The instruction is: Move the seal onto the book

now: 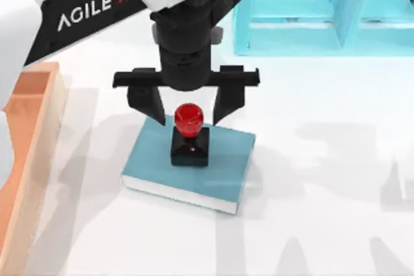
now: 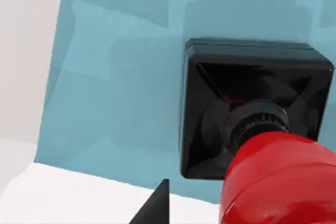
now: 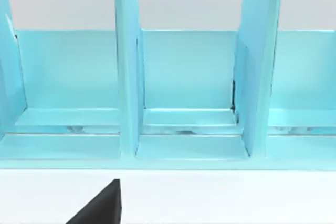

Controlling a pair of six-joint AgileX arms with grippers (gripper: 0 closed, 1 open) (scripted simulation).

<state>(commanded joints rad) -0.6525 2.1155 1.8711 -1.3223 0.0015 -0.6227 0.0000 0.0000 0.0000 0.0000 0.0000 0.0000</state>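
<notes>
The seal (image 1: 189, 135), a black square block with a glossy red round knob, stands upright on the teal-blue book (image 1: 223, 166), about midway between the book's left and right sides. My left gripper (image 1: 187, 119) hangs directly over it, open, its two fingers spread either side of the red knob without touching it. In the left wrist view the seal's black base (image 2: 247, 98) and red knob (image 2: 281, 182) rest on the book's cover (image 2: 121, 98). My right gripper (image 3: 102, 205) is parked facing the shelf unit.
A light-blue shelf unit (image 1: 310, 11) with upright dividers stands at the back right. An orange wooden tray (image 1: 32, 140) runs along the table's left edge. White tabletop lies open in front of and to the right of the book.
</notes>
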